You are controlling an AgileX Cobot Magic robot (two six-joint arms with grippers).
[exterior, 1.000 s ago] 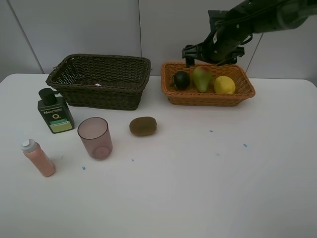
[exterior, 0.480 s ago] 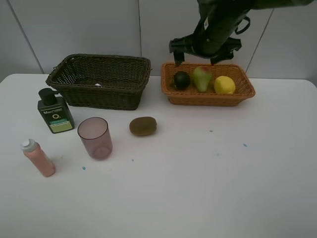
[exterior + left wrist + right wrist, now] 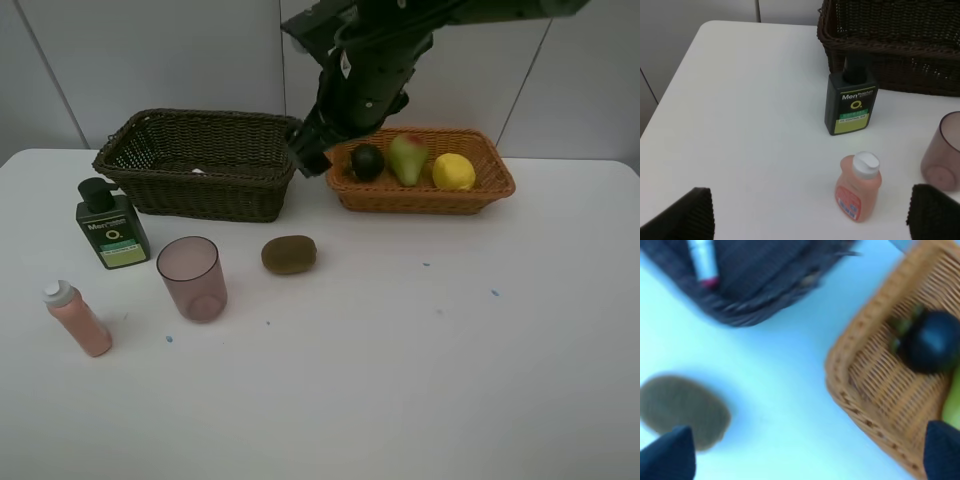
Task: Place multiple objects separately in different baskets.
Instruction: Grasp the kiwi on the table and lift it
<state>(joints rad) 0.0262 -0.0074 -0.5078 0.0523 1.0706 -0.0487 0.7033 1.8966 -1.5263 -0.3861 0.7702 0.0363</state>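
Right gripper (image 3: pixel 305 150), jaws apart and empty, near kiwi (image 3: pixel 289 254): probably light, firm, fuzzy; grasp across its short middle.

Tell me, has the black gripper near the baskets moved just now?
Yes. The right gripper swung left, from behind the orange basket to the dark brown basket's right corner.

**Two baskets, four fruits, two bottles, one cup, one marker**

There are two wicker baskets: the dark brown basket (image 3: pixel 200 165) and, just to its right, the orange-tan basket (image 3: pixel 420 198). Of the four fruits, the dark green round fruit (image 3: pixel 367 160), pear (image 3: pixel 407 158) and lemon (image 3: pixel 453 171) lie in that neighbour. The kiwi (image 3: pixel 289 254) lies in front of the dark brown basket. There are two bottles: the dark green bottle (image 3: pixel 110 228) stands by its front left corner, and the pink bottle (image 3: pixel 78 320) stands farther out in front. One cup (image 3: pixel 192 278) stands in front of it. One marker (image 3: pixel 702 260) lies inside it.
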